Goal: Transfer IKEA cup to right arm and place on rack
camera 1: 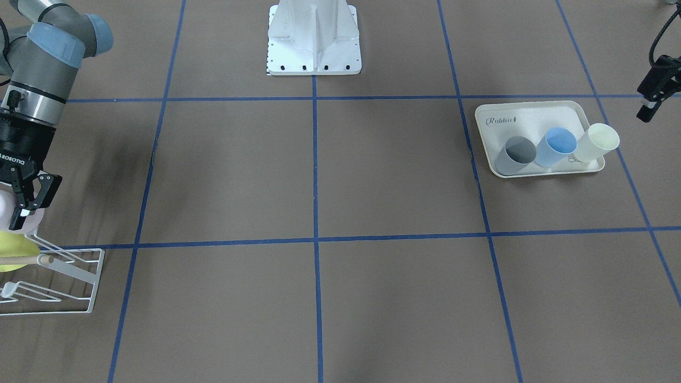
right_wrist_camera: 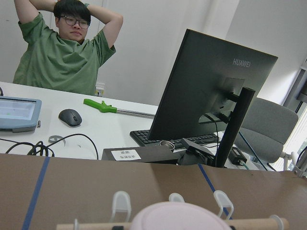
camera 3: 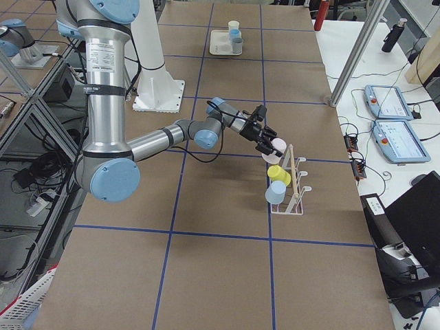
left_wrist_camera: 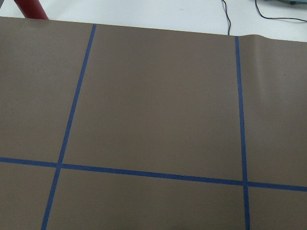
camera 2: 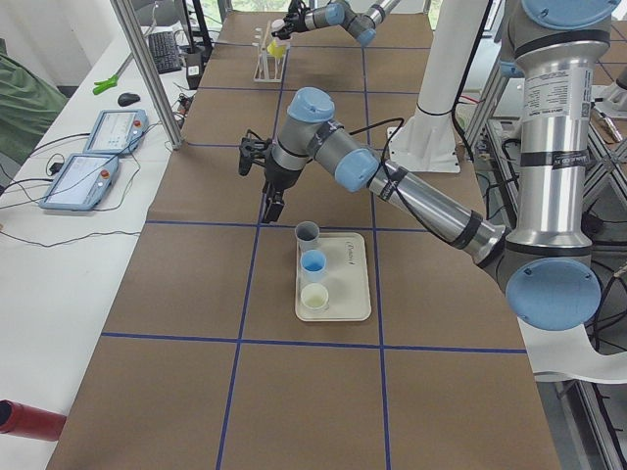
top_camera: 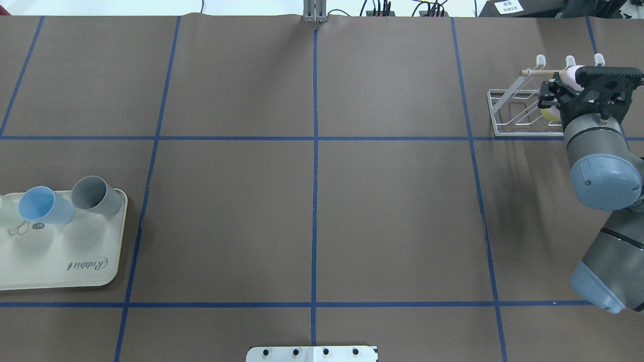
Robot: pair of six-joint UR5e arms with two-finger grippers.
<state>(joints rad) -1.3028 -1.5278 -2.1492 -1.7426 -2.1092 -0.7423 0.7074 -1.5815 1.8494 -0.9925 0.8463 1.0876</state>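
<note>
Right tool (camera 1: pixel 29 205) is clamped on the pink cup (right_wrist_camera: pixel 177 218), held at the rack (top_camera: pixel 523 113) beside its rod. Recommended: align the cup over a free prong, lower slowly, release once seated. Left tool (camera 1: pixel 653 93): empty; whether open or closed cannot be told. Legible: "ROBOTIQ" on the right tool, "Rabbit" on the tray (camera 1: pixel 532 109), "HUAWEI" on the monitor (right_wrist_camera: pixel 216 81).

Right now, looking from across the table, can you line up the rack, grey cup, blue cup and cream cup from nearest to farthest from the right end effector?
From the right end effector:
1. The rack, just below it at the view's left edge.
2. The grey cup, left end of the tray.
3. The blue cup, in the middle.
4. The cream cup, the tray's right end.
</note>
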